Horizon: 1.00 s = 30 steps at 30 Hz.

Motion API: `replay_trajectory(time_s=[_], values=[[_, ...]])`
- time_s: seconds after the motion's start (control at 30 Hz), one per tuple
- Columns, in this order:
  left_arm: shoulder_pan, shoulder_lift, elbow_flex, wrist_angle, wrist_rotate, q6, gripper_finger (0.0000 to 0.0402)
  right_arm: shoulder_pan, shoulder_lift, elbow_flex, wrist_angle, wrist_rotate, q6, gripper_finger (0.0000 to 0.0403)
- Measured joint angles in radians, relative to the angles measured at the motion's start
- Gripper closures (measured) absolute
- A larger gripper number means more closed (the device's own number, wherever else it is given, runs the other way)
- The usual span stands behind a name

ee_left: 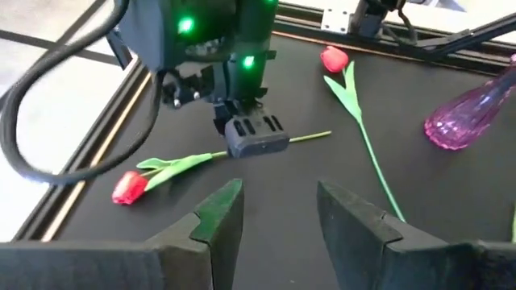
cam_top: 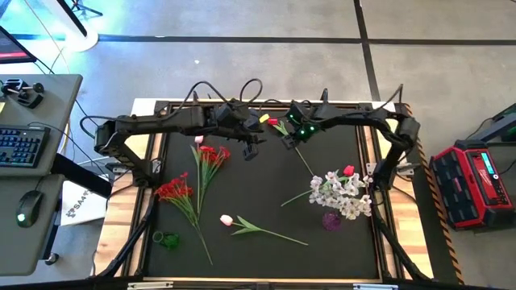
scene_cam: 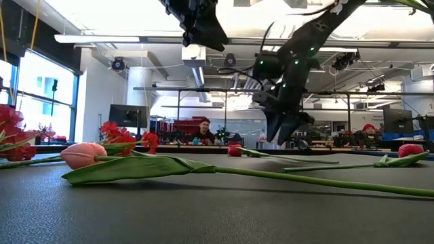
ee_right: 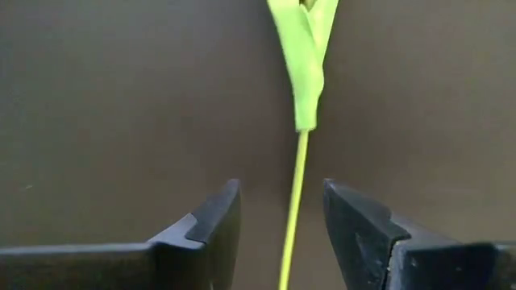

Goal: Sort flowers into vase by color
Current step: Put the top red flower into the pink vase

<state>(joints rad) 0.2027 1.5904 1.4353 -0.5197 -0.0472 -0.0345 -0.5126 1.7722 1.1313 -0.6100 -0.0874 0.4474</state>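
No legible writing; red rosebud stem (ee_right: 295,193) between right jaws.

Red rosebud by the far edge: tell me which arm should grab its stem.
Right. The right gripper hangs open right over the rosebud's stem, which runs between its fingers. The left gripper, also open, sits farther left.

Both end effectors hang over the far middle of the desk (cam_top: 266,201), the left end effector (cam_top: 251,147) just left of the right end effector (cam_top: 287,138), whose open fingers straddle the stem of a rosebud (cam_top: 273,122) lying there. Left of centre lie two blossom sprigs (cam_top: 211,153) (cam_top: 173,189), with a small vase (cam_top: 167,239) near the front left. A tulip (cam_top: 226,219) lies at front centre, and a bunch of small blossoms (cam_top: 343,193) sits at the right, just behind a second vase (cam_top: 331,221).
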Motion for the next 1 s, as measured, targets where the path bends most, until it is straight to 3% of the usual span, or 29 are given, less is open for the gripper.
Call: replay_trajectory(time_s=[0.3, 0.5, 0.7, 0.87, 1.0], values=[[0.053, 0.004, 0.0, -0.027, 0.0, 0.045, 0.0257, -0.013, 0.137, 0.086, -0.045, -0.042, -0.01, 0.0249], [0.073, 0.004, 0.0, -0.06, 0.003, 0.063, 0.0257, -0.017, 0.175, 0.115, -0.068, -0.037, -0.003, 0.0311], [0.085, 0.005, 0.0, -0.06, 0.003, 0.073, 0.0257, -0.034, 0.177, 0.116, -0.073, -0.026, -0.025, 0.0394], [0.086, 0.005, 0.0, -0.06, 0.003, 0.073, 0.0257, -0.033, 0.148, 0.115, -0.064, -0.006, -0.03, 0.04], [0.086, 0.005, 0.0, -0.06, 0.012, 0.073, 0.0257, -0.019, 0.038, 0.115, -0.058, 0.006, -0.017, 0.0402]])
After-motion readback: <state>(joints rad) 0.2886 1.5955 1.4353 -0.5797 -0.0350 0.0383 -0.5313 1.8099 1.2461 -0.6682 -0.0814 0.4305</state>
